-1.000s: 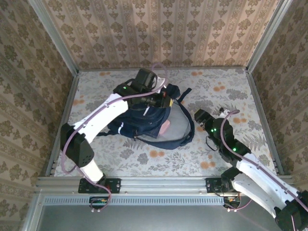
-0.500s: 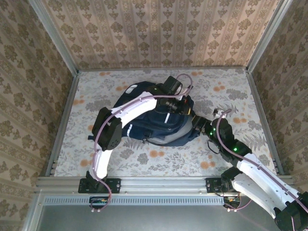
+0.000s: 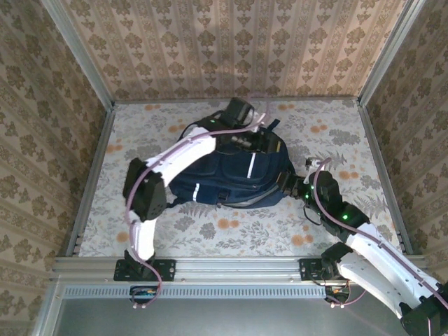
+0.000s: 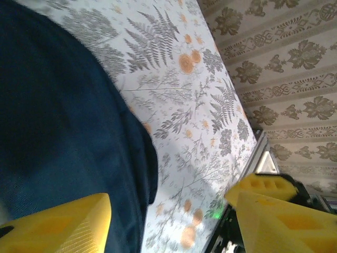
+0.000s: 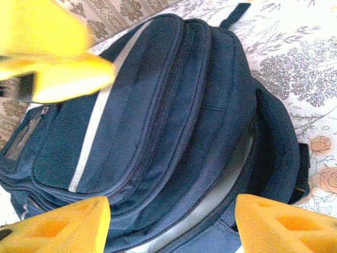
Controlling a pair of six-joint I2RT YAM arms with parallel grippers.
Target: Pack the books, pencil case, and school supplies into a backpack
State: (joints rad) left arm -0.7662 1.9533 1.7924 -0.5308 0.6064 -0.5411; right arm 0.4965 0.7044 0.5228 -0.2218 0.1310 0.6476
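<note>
A large navy backpack (image 3: 231, 175) lies in the middle of a floral-patterned table (image 3: 336, 133), with its front pockets and white stripes (image 3: 251, 166) facing up. The left arm (image 3: 183, 151) arches over the bag to its far right corner. Its yellow jaws stand wide apart and empty above the bag's edge, probably placed to take hold of the fabric there. The right arm (image 3: 371, 252) comes in low from the near right. Its jaws are also apart, holding nothing, and point at the bag's side along the main zip (image 5: 210, 197), likely to steady or close it.
</note>
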